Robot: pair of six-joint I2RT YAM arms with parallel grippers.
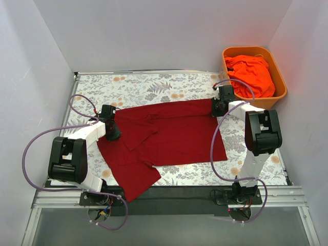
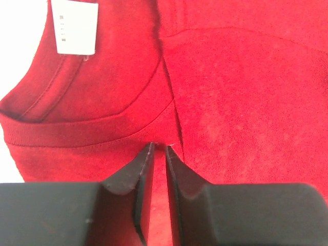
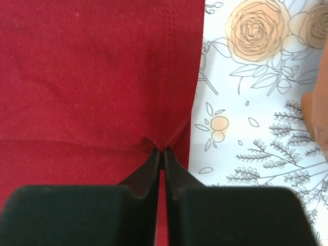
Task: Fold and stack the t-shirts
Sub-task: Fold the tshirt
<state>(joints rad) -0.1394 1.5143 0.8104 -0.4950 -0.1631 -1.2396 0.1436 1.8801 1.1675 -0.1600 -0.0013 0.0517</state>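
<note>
- crimson t-shirt point(image 1: 169, 134) is laid partly folded on the floral table point(image 1: 154, 87), spread between both grippers; plain soft knit, one corner draped over the near edge.
- left gripper point(image 2: 160, 147) is slightly open over it, just short of the ribbed collar point(image 2: 77, 136); white label point(image 2: 76, 26) is seen ahead-left of the tips.
- right gripper point(image 3: 163, 150) is pinched closed on the stitched hem point(image 3: 177, 77); cloth is puckered at the tips, bare table to its right.
- orange-red t-shirt point(image 1: 251, 74) is crumpled in the orange tub point(image 1: 281, 88), just beyond the right gripper.

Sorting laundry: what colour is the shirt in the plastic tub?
Bright orange-red cloth t-shirt; top external view.
</note>
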